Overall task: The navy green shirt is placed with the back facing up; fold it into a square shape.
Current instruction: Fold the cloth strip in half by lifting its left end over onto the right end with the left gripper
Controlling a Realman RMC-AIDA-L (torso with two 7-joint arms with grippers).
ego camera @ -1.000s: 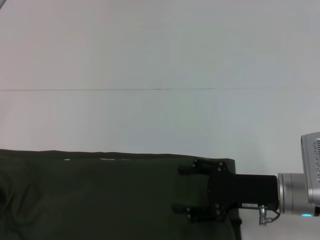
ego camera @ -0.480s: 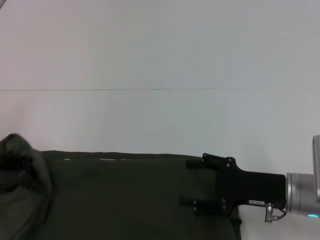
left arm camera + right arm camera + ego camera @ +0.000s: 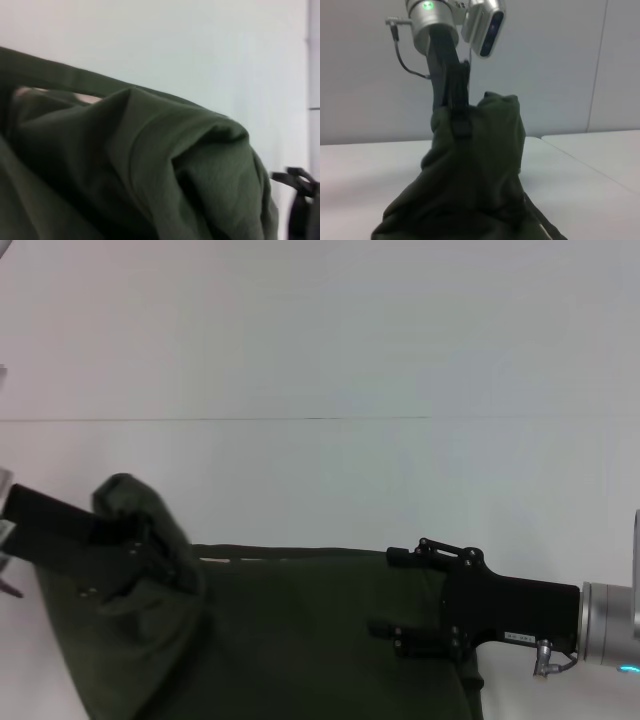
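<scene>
The navy green shirt [image 3: 300, 630] lies flat along the near edge of the head view. Its left part is bunched up and lifted off the table. My left gripper [image 3: 140, 552] is shut on that raised fold, with cloth draped over its fingers. From the right wrist view the left gripper [image 3: 460, 121] holds the shirt [image 3: 475, 185] up in a peak. The lower left of the left wrist view is filled by shirt fabric [image 3: 150, 165]. My right gripper [image 3: 395, 596] reaches in from the right over the shirt's right edge. It is open, its two fingers spread just above the cloth.
A white table [image 3: 320, 360] stretches far behind the shirt, with a thin seam line [image 3: 300, 419] across it. The right gripper [image 3: 300, 200] shows far off in the left wrist view.
The left gripper has come into view from the left, raising the shirt's left part and carrying it rightward. The right gripper has drawn back slightly to the right.
</scene>
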